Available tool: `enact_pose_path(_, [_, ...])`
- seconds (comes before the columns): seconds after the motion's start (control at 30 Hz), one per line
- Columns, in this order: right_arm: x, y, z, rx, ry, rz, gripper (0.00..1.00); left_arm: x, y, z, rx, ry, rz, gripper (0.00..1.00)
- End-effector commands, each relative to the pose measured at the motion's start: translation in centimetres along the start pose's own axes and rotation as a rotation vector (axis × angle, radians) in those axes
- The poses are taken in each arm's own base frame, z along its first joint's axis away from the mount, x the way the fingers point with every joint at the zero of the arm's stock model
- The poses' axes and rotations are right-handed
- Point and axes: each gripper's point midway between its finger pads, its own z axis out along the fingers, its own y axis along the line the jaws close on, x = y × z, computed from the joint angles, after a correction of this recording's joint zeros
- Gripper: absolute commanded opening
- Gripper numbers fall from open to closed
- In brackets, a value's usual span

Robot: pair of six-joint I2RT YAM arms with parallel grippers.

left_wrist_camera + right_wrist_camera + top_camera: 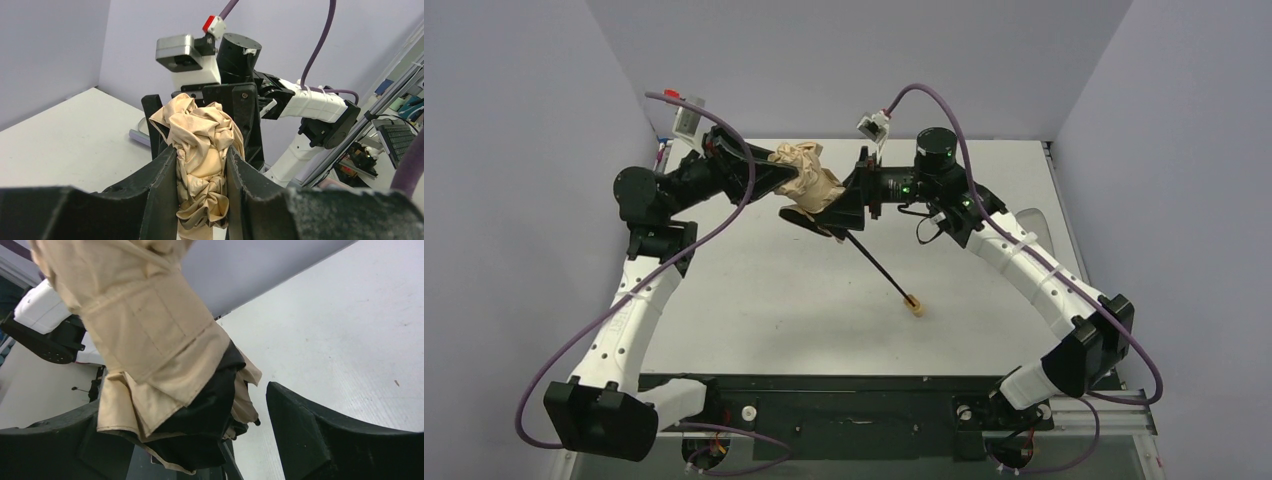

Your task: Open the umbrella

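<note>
1. Only the overhead view takes in the whole umbrella (809,183). Its crumpled beige canopy (804,170) hangs in the air between the two arms, over the far part of the table (754,300). The thin black shaft (879,268) slants toward the near right, ending in the small handle (914,307) low by the tabletop; whether it touches cannot be told.
2. The left wrist view shows the grip up close. The left gripper (202,195) is clenched on the canopy, both fingers (162,190) pressed into the cloth, which bulges out beyond them.
3. The right wrist view shows the black lining (210,410) under the beige cloth. The right gripper (200,450) is spread wide around the bundle, which lies against one finger and leaves a clear gap to the other.
4. The two grippers reach the canopy from opposite sides, nearly tip to tip.
</note>
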Motion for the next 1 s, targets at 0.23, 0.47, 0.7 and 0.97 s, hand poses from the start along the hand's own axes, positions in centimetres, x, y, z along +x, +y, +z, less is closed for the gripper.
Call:
enact_pose_path(0.23, [-2.2, 2.9, 0.7, -0.008, -0.086, -0.233, 0.4, -4.1, -3.0, 0.3, 0.023, -0.115, 0.108, 0.0])
enact_pose_path(0.47, [-1.7, -1.2, -2.5, 0.146, -0.017, -0.267, 0.0, -2.4, -0.8, -2.4, -0.098, -0.059, 0.183, 0.27])
enact_pose_path(0.7, [4.2, -2.5, -6.1, 0.231, 0.359, -0.443, 0.0, 2.4, 1.3, -6.6, -0.239, 0.265, 0.526, 0.84])
enact_pose_path(0.97, [10.4, -2.4, -8.4, 0.224, 0.72, -0.668, 0.0, 3.3, 0.3, -5.9, -0.142, 0.37, 0.622, 0.63])
